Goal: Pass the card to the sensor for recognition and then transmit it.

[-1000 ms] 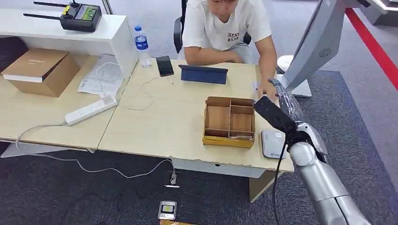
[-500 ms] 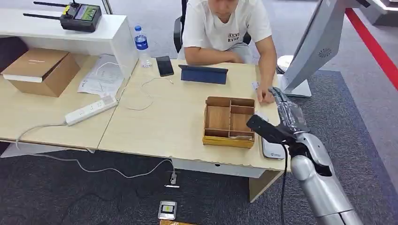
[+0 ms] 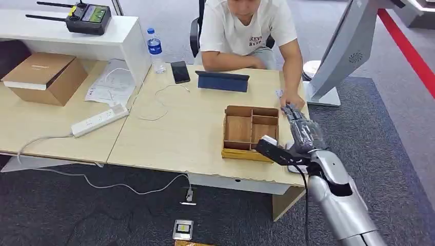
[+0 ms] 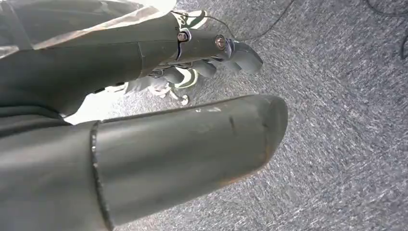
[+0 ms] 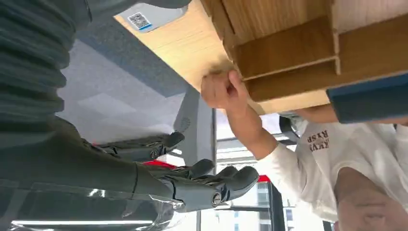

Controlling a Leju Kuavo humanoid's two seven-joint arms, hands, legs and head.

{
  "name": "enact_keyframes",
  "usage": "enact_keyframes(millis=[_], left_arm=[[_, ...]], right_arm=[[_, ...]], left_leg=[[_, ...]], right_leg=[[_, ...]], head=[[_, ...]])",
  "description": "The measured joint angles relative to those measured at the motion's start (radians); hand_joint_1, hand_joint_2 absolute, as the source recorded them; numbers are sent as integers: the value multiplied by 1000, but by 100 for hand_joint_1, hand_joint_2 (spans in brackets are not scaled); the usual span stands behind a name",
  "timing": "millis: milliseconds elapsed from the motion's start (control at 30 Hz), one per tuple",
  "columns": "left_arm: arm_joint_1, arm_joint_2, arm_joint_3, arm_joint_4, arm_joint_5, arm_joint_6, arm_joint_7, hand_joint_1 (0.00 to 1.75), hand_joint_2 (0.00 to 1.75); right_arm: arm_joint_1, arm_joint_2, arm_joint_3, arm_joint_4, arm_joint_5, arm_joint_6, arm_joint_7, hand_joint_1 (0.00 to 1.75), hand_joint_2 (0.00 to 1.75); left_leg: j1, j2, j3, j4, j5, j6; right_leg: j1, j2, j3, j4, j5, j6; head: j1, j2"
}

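Observation:
My right hand (image 3: 300, 134) hovers low over the table's near right corner, fingers stretched toward the person and the wrist-camera mount jutting left across the wooden box (image 3: 250, 132). A small white patch (image 3: 269, 139) sits at the end of the mount; I cannot tell whether it is the card or whether it is held. The white sensor pad (image 3: 292, 167) lies mostly hidden under the hand. In the right wrist view the fingers (image 5: 211, 185) are spread with nothing between them. My left hand (image 4: 202, 57) hangs over grey carpet, holding nothing.
A person sits across the table, one hand (image 3: 292, 101) resting by the box's far right corner, beside a small pale slip (image 3: 278, 94). A blue tablet case (image 3: 222, 81), phone (image 3: 180, 71) and bottle (image 3: 155, 50) stand farther back. A grey monitor stand (image 3: 338, 51) rises at the right.
My right hand has come down and toward me, from above the table's right edge to just over the sensor pad. The end of the wrist-camera mount now overlaps the box's near right corner.

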Motion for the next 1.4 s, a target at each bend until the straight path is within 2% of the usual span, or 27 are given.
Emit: enact_keyframes(millis=[300,867,1400], left_arm=[[0,-1,0,0,2,0,3,0,0],[0,-3,0,0,3,2,6,0,0],[0,-4,0,0,3,9,9,0,0]], right_arm=[[1,16,37,65,55,-20,8,0,175],[-6,50,63,144,65,-11,5,0,175],[-39,90,81,281,63,-74,-10,0,175]], left_leg=[[0,0,0,0,0,0],[0,0,0,0,0,0],[0,0,0,0,0,0]], right_leg=[[0,0,0,0,0,0],[0,0,0,0,0,0],[0,0,0,0,0,0]], head=[[0,0],[0,0],[0,0]])
